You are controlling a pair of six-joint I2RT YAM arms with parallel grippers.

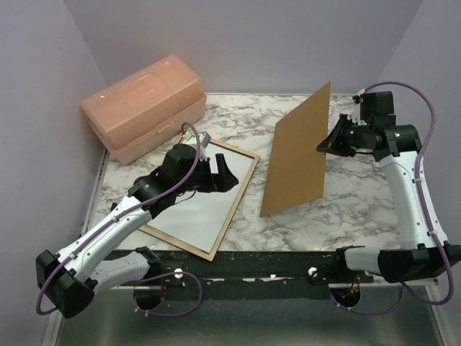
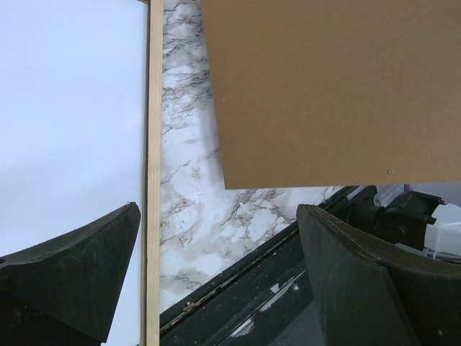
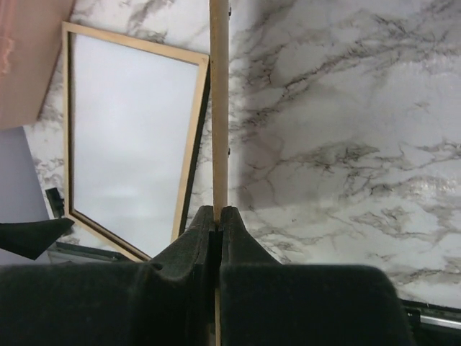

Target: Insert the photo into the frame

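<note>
Standing on edge, the backing board (image 1: 299, 151) was clamped by the right end effector (image 1: 324, 146), held clear of the frame (image 1: 238, 149) (photo (image 1: 209, 205) seated inside, white back up); the left end effector (image 1: 214, 171) was spread wide over its rim.

White arms (image 1: 108, 232), black joints (image 1: 397, 140), purple cables (image 1: 432, 112)

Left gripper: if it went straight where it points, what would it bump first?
The left gripper would probably meet the grey-veined white marble tabletop, between the thin tan wooden frame and the flat brown board; depth is unclear.
</note>
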